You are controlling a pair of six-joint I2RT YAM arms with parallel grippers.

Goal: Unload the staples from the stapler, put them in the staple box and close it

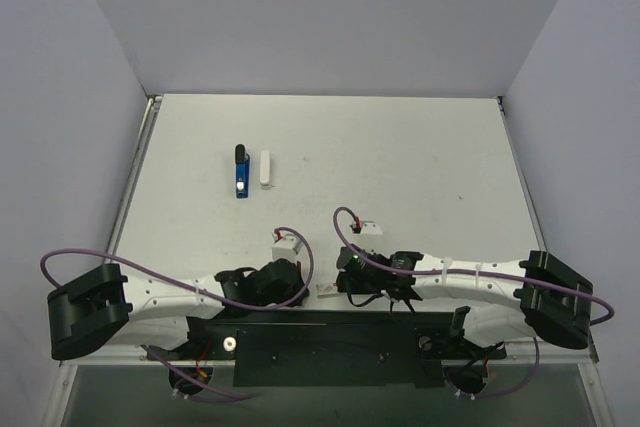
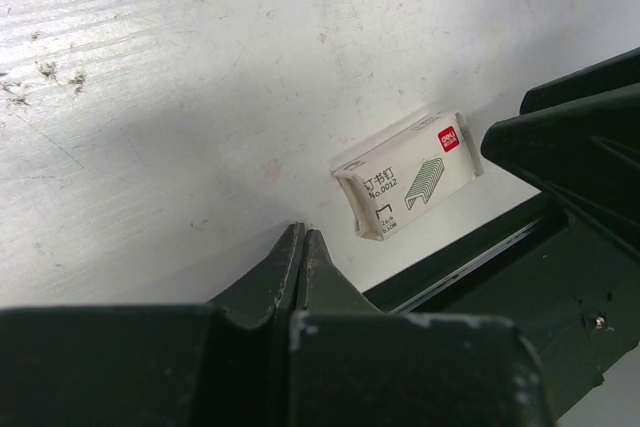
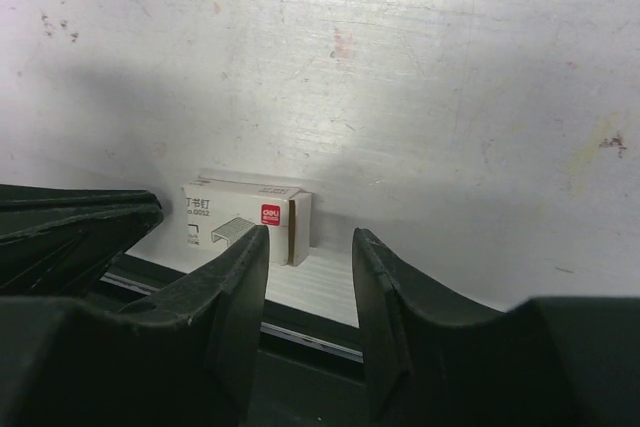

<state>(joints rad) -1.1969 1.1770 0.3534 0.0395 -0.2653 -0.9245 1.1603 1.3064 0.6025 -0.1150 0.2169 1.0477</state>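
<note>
From above, the stapler (image 1: 241,172) is seen lying on the worktop (image 1: 400,167), well apart from the small staple box (image 1: 327,291), farther from the arm bases than the box and to its left. The blue body and the black end are made out there. A small white oblong piece (image 1: 265,168) lies just beside the stapler, on the side nearer the box. Neither of them is caught by either wrist camera.

The staple box is shown only as a pale speck in the top view, between the tips of the left arm (image 1: 170,292) and the right arm (image 1: 470,277), which are folded inwards towards it. Whether the jaws are spread or pressed together cannot be told from this height.

In the left wrist view the staple box (image 2: 405,175) is seen from above and at an angle, with a red logo, printed characters and a drawing of staples. The left jaws are seen pressed together with nothing between them, their tips just short of the box and not touching it. Part of the right arm's black housing (image 2: 580,147) shows beyond the box.

In the right wrist view the staple box (image 3: 240,212) is seen low and side-on, partly hidden behind one finger. The right jaws are seen spread apart, pinching nothing, with the box just beyond their tips.
</note>
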